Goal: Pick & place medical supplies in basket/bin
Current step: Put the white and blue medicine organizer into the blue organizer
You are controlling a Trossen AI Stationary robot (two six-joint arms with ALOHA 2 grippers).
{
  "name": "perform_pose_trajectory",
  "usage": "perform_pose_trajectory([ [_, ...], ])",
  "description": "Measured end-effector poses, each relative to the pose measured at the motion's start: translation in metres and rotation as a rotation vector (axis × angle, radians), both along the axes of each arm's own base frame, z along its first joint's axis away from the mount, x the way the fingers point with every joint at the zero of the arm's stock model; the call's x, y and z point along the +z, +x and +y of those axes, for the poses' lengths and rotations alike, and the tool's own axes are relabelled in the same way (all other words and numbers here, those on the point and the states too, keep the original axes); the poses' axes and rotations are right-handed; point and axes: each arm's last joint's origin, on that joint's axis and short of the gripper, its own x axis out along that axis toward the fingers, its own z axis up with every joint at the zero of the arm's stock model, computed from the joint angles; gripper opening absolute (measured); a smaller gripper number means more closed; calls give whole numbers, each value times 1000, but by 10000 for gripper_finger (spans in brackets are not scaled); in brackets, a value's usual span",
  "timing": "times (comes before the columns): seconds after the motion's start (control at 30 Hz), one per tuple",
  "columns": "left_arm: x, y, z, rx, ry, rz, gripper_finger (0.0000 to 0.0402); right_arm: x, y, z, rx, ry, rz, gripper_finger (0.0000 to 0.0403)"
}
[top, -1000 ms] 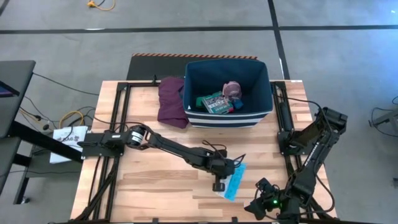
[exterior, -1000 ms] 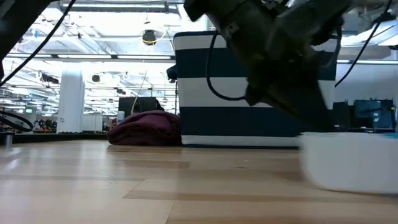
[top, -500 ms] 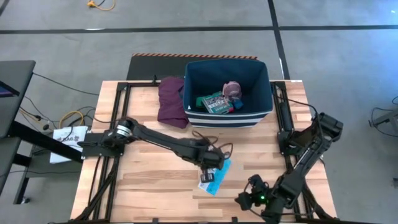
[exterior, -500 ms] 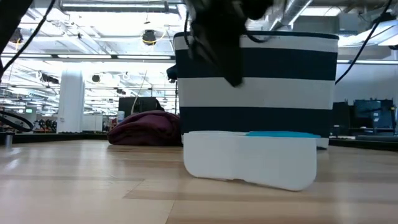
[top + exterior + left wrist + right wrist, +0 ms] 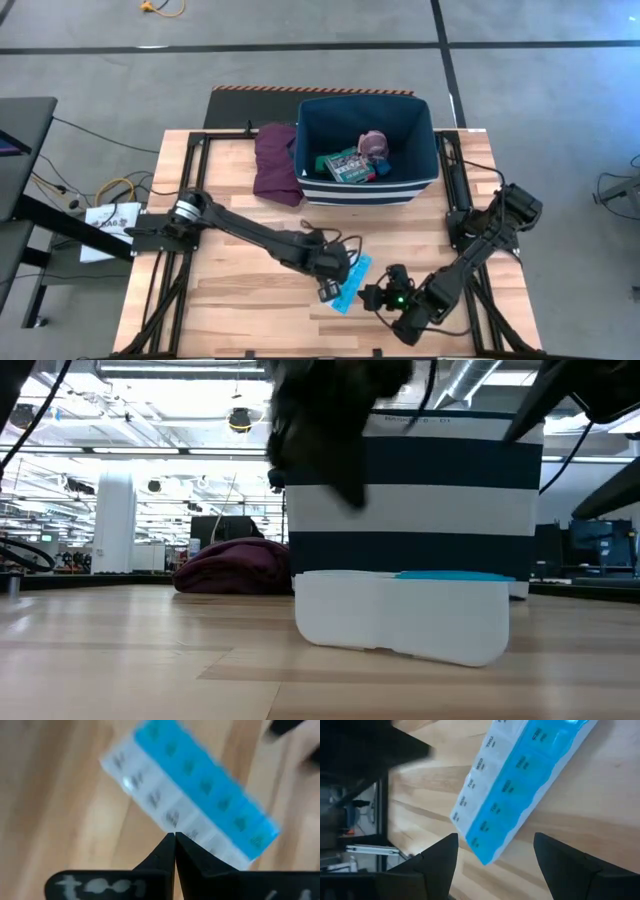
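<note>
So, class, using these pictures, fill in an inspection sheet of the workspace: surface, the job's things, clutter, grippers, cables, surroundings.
Surface: wooden table, pale planks, black frame rails at both sides.
Job's things: blue-white pill strip lying flat on the table near the front; navy bin at the far edge, holding a green-red flat box and a pink round roll.
Clutter: maroon folded cloth beside the bin.
Grippers: left gripper shut, at the strip's near end; right gripper open, beside the strip.
Cables: loose leads on the floor at the left.
Surroundings: grey floor; large hall behind, no person seen.
</note>
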Motion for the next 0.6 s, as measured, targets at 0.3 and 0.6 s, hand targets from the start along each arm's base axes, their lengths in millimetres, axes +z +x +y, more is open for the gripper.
perform_pose_trajectory([
  [0.3,-54,-14,-9,-71,-119,-13,0,1,6,-3,-1,40,10,255],
  [0.6,-47,-14,-6,-114,-91,-68,0,-2,6,-8,1,29,66,255],
])
